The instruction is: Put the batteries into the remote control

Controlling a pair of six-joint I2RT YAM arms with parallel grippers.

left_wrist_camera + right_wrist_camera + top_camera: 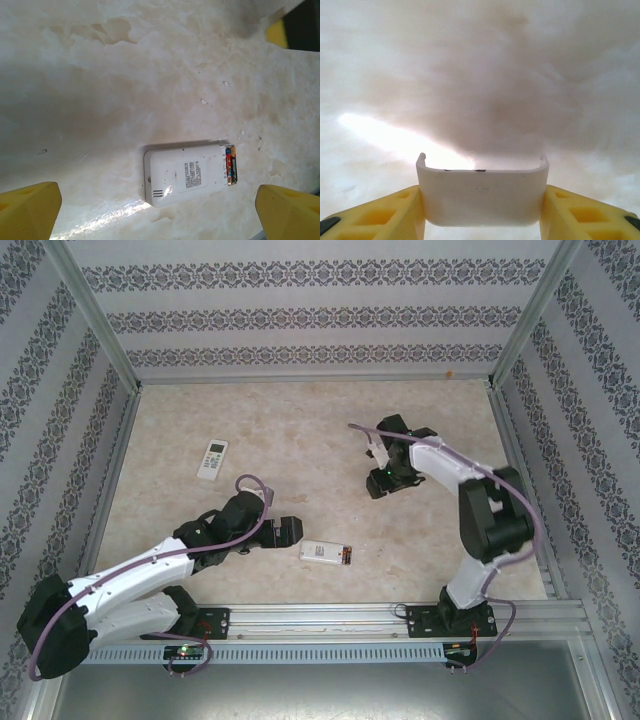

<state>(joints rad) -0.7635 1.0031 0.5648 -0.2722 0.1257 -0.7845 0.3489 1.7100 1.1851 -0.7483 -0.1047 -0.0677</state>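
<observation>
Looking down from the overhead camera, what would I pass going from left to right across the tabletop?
white remote → left gripper, wide open → second remote, lying back up → batteries at its right end → right gripper, holding a white cover between its fingers.

In the left wrist view, the left gripper's (160,215) yellow fingertips (30,210) are cut off at the lower corners; a blurred yellow-and-black shape (282,27) runs off the top right corner; the batteries (231,165) in the near remote's (185,175) open end are too small to count, and its label print is unreadable; in the right wrist view, the right gripper's (481,212) fingers (385,215) run off the bottom edge; the table (480,75) beyond is blurred.
</observation>
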